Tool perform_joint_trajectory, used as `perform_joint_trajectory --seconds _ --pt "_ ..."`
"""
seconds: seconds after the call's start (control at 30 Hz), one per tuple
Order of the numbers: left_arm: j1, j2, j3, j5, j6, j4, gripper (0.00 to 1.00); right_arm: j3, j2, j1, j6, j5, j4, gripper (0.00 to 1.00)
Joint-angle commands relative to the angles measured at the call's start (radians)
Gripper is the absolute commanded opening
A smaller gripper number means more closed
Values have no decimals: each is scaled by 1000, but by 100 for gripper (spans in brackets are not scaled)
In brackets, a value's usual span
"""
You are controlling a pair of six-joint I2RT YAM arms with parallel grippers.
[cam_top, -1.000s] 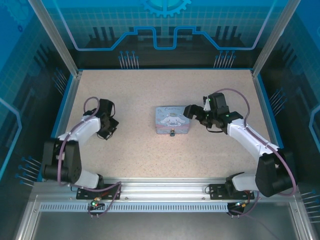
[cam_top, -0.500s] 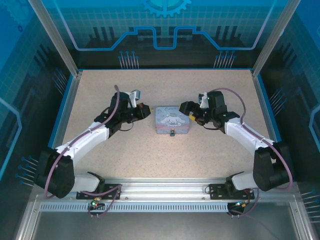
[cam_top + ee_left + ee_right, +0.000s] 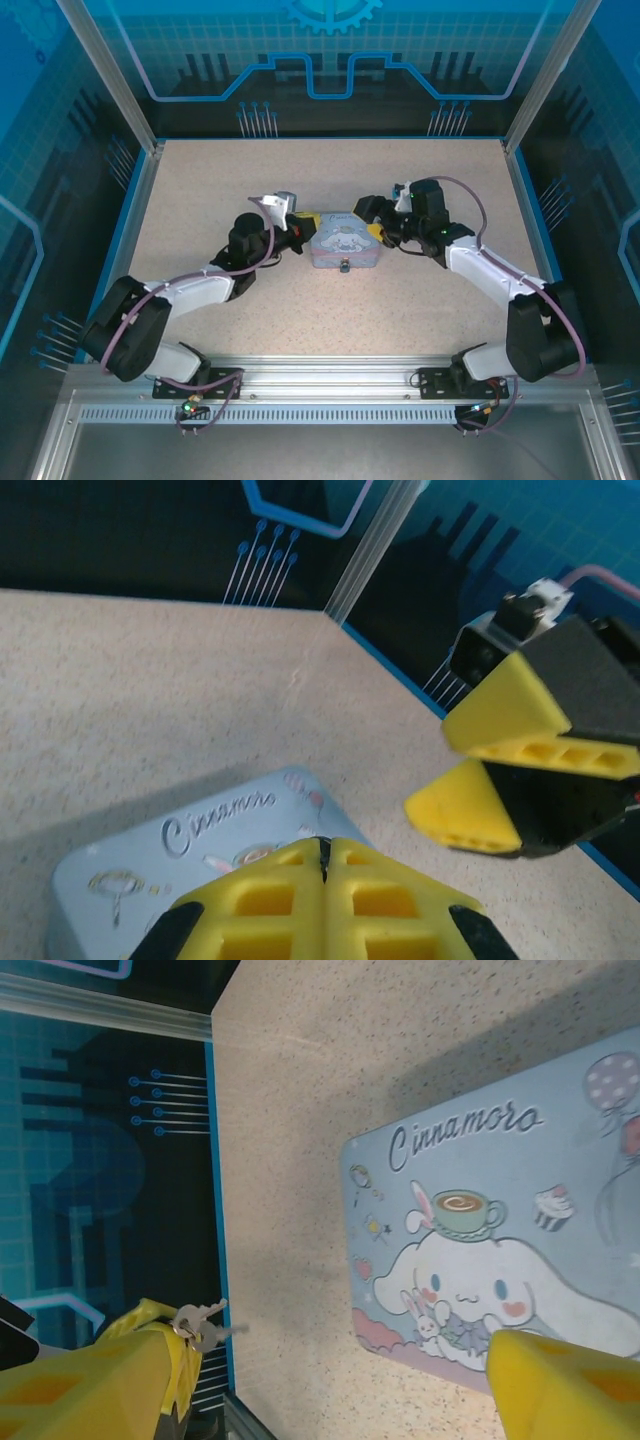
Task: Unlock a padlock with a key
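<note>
A pale blue cartoon-printed tin point(image 3: 345, 243) lies mid-table. The tiny dark padlock point(image 3: 344, 266) sits at its near edge. My left gripper point(image 3: 308, 220) hovers at the tin's far left corner. In the left wrist view its yellow fingers point(image 3: 323, 845) are pressed together over the tin's lid point(image 3: 200, 830). My right gripper point(image 3: 378, 228) stands at the far right corner, open, its fingers wide apart above the tin point(image 3: 480, 1230). A ring with two silvery keys point(image 3: 200, 1325) is held at the tips of my left gripper's fingers.
The speckled beige table point(image 3: 200, 180) has a blue raised rim and aluminium posts point(image 3: 110, 75) at its far corners. Dark blue walls stand close on three sides. From the left wrist, the right gripper point(image 3: 427, 772) faces mine across the tin.
My left arm swung from the table's left side in to the tin's far left corner. The right gripper crept left toward the tin and its jaws narrowed slightly.
</note>
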Motion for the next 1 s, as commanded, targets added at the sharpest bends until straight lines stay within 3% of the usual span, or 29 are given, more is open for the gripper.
perform_joint_trajectory --seconds 0.0,0.23,0.33,0.43,0.6,0.8,0.97 --pt "-32 30 51 -19 53 130 0 19 30 27 72 10 61 81" --pt "-48 105 64 -25 0 259 0 19 46 45 95 9 92 76" --pt "-50 110 74 -35 -56 227 0 6 31 46 73 15 83 72" --pt "-50 74 139 -52 -117 -22 0 16 3 45 -46 35 0 65" --pt "-49 53 410 -99 -153 -670 0 39 -52 43 -330 116 -176 60" --pt "-49 131 673 -17 -201 -1086 0 -7 -113 42 -548 156 -176 56" --pt "-50 187 811 77 -231 -1264 0 -74 -164 36 -654 126 -78 52"
